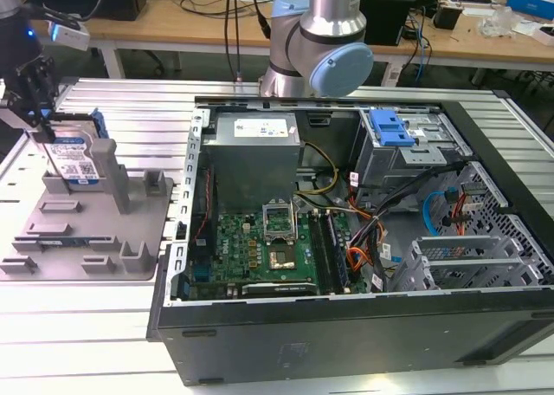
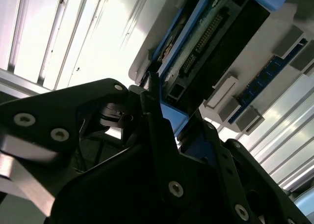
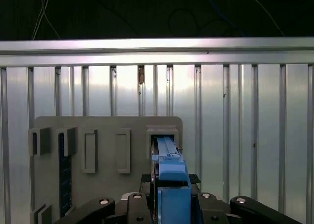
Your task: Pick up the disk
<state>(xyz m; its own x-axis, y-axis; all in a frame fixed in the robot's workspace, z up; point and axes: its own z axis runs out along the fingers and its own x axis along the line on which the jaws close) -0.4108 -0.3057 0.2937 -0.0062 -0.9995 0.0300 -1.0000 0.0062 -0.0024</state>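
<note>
The disk (image 1: 74, 157) stands on edge in a slot at the back of the grey fixture (image 1: 86, 230), at the exterior view's far left. Its blue-and-white label faces the camera, and a grey post (image 1: 117, 174) rises beside it. My gripper (image 1: 41, 128) comes down on the disk's top edge and is shut on it. In the first wrist view the disk's blue frame (image 3: 169, 170) runs between the black fingers (image 3: 196, 204), over the fixture (image 3: 108, 126). The second wrist view shows the disk's dark underside (image 2: 206, 42) with one finger (image 2: 152, 111) against its blue edge.
An open computer case (image 1: 346, 326) takes up the middle and the exterior view's right, with a blue drive-bay latch (image 1: 389, 128) inside. The arm's base (image 1: 316, 40) stands behind it. Everything rests on a slotted aluminium table (image 1: 86, 326). Desks with cables lie beyond.
</note>
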